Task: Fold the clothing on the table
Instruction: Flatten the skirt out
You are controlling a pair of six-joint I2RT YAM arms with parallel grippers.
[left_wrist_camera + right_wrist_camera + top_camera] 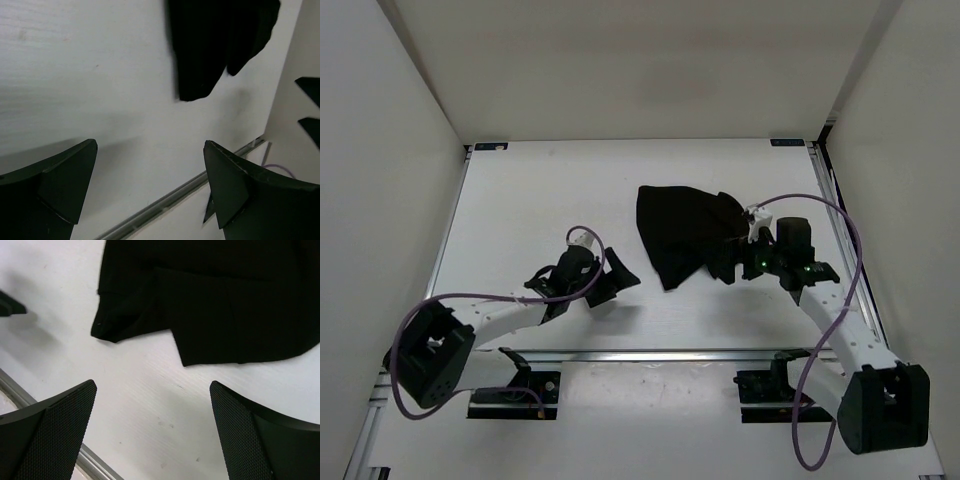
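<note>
Top external view: the clothing lies partly folded, lumpy, just right of the middle of the surface; more folding looks needed. Left pincer and right pincer both stand spread, empty.

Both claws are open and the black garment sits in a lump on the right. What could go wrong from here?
The clothing lies bunched with overlapping, uneven hems, so the open right claw might pinch only one layer and drag the fold crooked. It also sits to the right of the open left claw; reaching over could make the claws collide above the table.
</note>
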